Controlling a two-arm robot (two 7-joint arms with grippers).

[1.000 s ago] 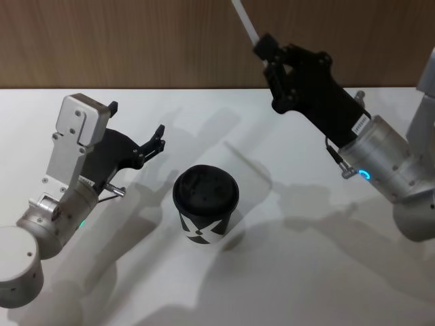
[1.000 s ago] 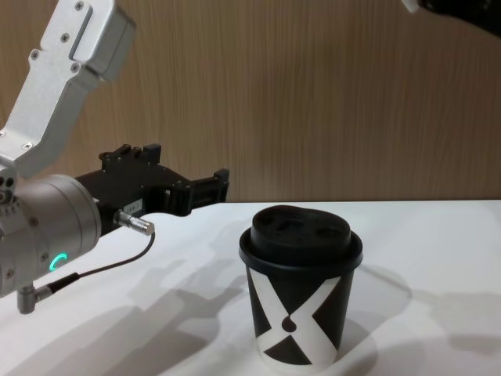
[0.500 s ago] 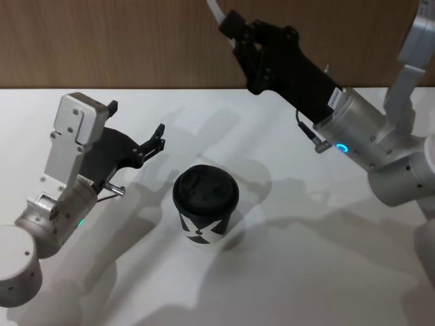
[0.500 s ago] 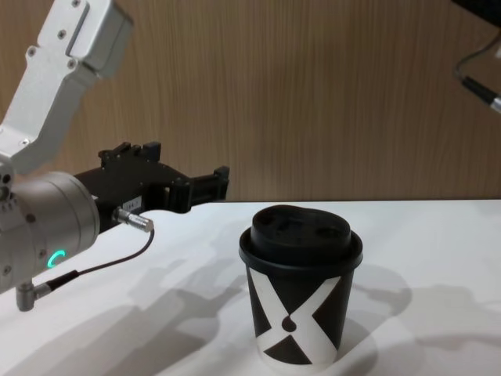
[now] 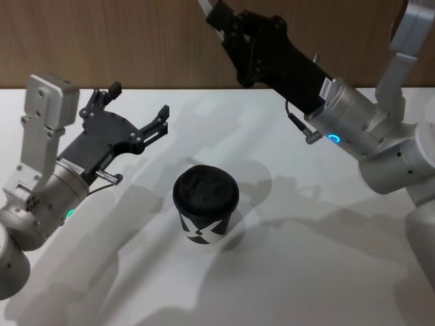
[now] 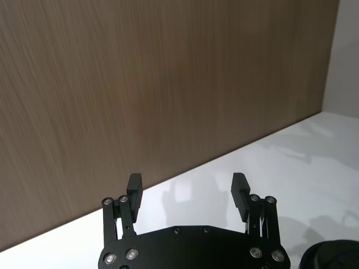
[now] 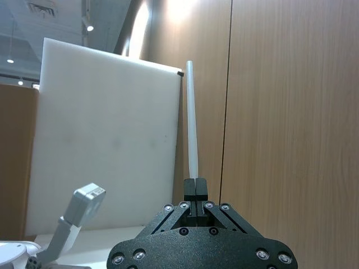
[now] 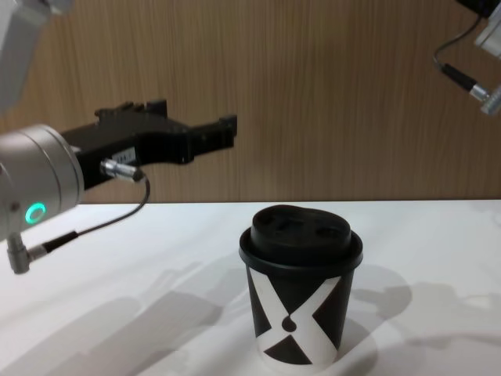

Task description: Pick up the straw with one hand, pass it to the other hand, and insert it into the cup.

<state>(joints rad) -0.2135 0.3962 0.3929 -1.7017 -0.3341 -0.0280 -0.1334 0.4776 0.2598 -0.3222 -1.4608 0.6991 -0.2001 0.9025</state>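
Note:
The cup [image 5: 205, 204], black with a white X and a black domed lid, stands upright mid-table, also in the chest view [image 8: 301, 313]; its lid edge [image 6: 332, 259] shows in the left wrist view. High above and behind it, my right gripper [image 5: 221, 17] is shut on the white straw [image 7: 192, 123], which sticks straight out from the fingertips; a short piece of the straw [image 5: 204, 5] shows at the top edge of the head view. Left of the cup and raised off the table, my left gripper [image 5: 138, 102] is open with nothing between its fingers [image 6: 134, 184].
A white table [image 5: 306, 272] runs back to a wooden wall [image 8: 329, 94]. The right arm's silver wrist and cable [image 8: 477, 70] hang at the chest view's upper right. A white board [image 7: 106, 145] stands in the room behind.
My left gripper has risen off the table and turned more toward the right gripper. The right gripper, still holding the straw, has shifted a little further left.

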